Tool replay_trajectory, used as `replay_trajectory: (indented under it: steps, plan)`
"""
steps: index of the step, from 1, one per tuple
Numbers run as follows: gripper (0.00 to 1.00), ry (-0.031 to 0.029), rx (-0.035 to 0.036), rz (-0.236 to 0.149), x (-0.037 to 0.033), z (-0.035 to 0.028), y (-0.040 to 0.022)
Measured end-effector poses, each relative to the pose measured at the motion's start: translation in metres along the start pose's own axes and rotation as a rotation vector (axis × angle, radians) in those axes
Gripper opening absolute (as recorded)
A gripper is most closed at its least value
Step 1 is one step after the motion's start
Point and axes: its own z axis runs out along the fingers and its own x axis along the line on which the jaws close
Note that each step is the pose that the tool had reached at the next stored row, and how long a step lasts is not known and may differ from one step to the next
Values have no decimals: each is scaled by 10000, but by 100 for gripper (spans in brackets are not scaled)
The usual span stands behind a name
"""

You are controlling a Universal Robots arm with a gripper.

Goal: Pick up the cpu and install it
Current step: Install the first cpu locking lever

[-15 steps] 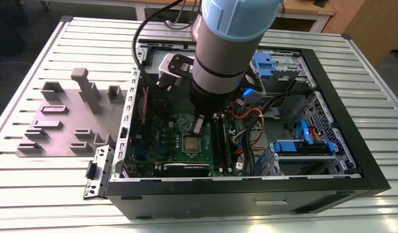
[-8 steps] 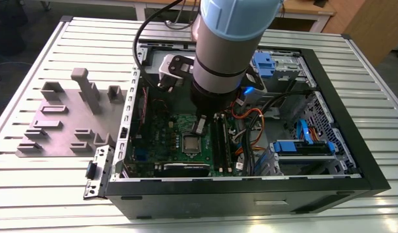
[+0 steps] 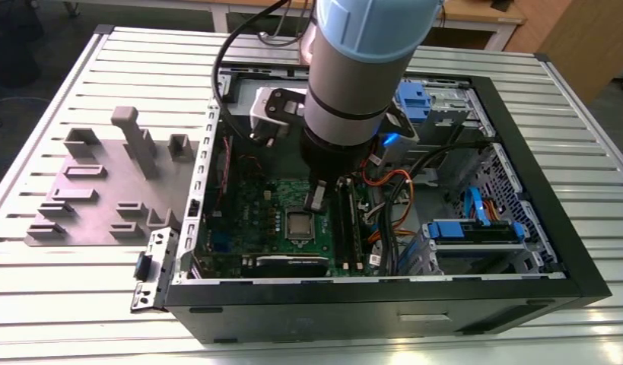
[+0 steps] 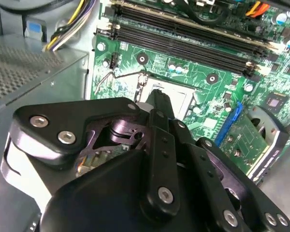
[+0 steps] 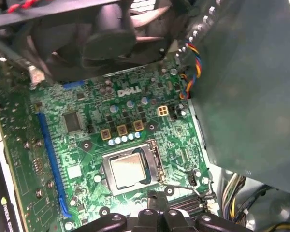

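CPU [image 5: 129, 170] sits square inside the silver socket frame [image 5: 154, 159] on the green motherboard [image 5: 87, 145], its silvery top showing in the first wrist view; whether it is fully seated I cannot tell. In that view the gripper [image 5: 157, 215] shows as dark finger parts just beside the socket frame's edge, apart from the chip. In the second wrist view the gripper [image 4: 157, 99] is seen from behind its black body, with one narrow finger [image 4: 159, 104] reaching toward the socket frame [image 4: 183, 101]; its tip hides part of the socket, and the jaws stand too hidden to say whether they are open or closed. Nothing can be seen held between them.

Beside the socket frame in the second wrist view lie the long black memory slots [image 4: 183, 38], and on its other side a blue slot [image 4: 234, 118]. In the exterior view the arm [image 3: 357, 68] reaches down into the open black computer case [image 3: 392, 304], the gripper [image 3: 316, 199] hanging just above the motherboard [image 3: 260, 220] near the socket frame [image 3: 298, 223]. Beyond the case, to the exterior view's left, a grey holder plate [image 3: 88, 205] with raised blocks rests on the slatted metal table [image 3: 68, 304], well apart from the socket
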Motion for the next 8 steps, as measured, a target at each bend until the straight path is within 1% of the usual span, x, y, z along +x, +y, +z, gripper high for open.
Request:
replay_trajectory:
  steps: [5,6,8]
  plan:
    - [11,56,-88,-811,1,3,0]
    - [11,61,-95,-917,0,3,-1]
    - [11,58,-92,-955,-6,5,-22]
